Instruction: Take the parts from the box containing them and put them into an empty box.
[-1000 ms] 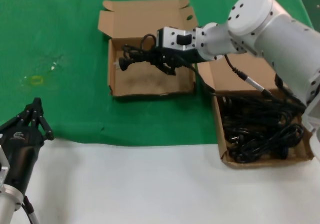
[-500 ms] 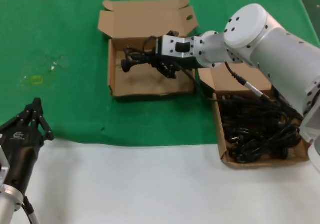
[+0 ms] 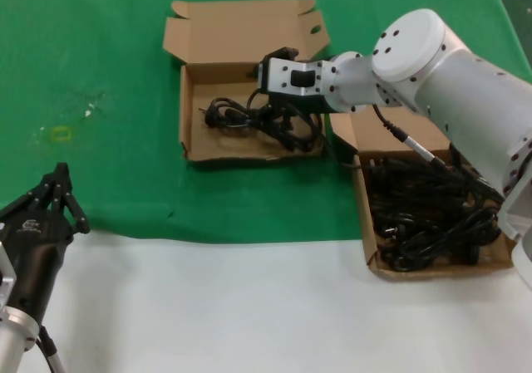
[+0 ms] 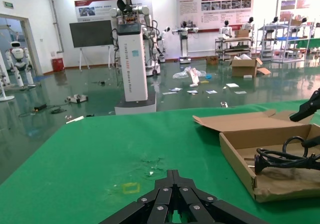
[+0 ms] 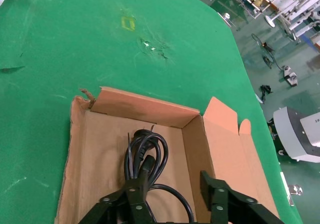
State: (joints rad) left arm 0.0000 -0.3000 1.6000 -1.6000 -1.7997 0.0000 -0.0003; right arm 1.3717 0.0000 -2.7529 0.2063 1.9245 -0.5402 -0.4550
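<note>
1. A coiled black power cord [image 3: 262, 120] that was hanging from the right gripper [image 3: 278, 99] half a second ago is now lying on the floor of the far box [image 3: 193, 115], spread from its left side toward its right wall.
2. The right gripper is hovering over the right part of that box; in the right wrist view its jaws are standing well apart, gripping nothing, with the cord [image 5: 145, 156] lying below them.
3. The left gripper [image 3: 50, 198] is resting at the near left, over the edge of the green cloth [image 3: 100, 74]; its fingers are pressed together, holding nothing.
4. The near right box [image 3: 370, 252] is holding a tangled heap of black cords [image 3: 428, 219] with moulded plugs.
5. Both boxes are shallow brown cardboard with hinged lids folded back and side flaps.
6. The cloth is looking matte and felt-like, with a small yellow mark [image 3: 60, 132] at the left; the near surface [image 3: 249, 306] is plain white.
7. No writing on the task items is legible.
</note>
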